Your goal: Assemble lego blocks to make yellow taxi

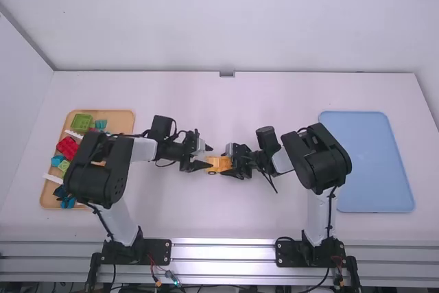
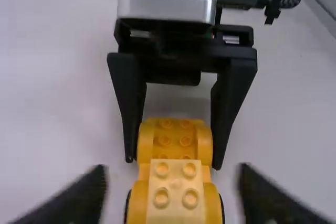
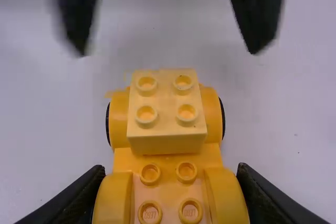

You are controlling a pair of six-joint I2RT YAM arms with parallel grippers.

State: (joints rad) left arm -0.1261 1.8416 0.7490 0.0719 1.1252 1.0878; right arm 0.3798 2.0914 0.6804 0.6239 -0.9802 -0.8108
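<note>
Yellow car [image 1: 218, 164] sat mid-frame in overhead view. My R claw [image 3: 170, 170] gripped its sides, prob. to brace it w/ studs exposed. My L claw [image 3: 167, 51] stood open at the opp. end, apart from pale block [image 3: 167, 142] on top, presumably leaving room to press it.

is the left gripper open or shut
Open: the left gripper has its fingers wide apart, with gaps between them and the yellow car.

The left claw [image 1: 208, 156] is blurred in its wrist view, where the bottom edge cuts off the yellow car [image 2: 176, 205].
</note>
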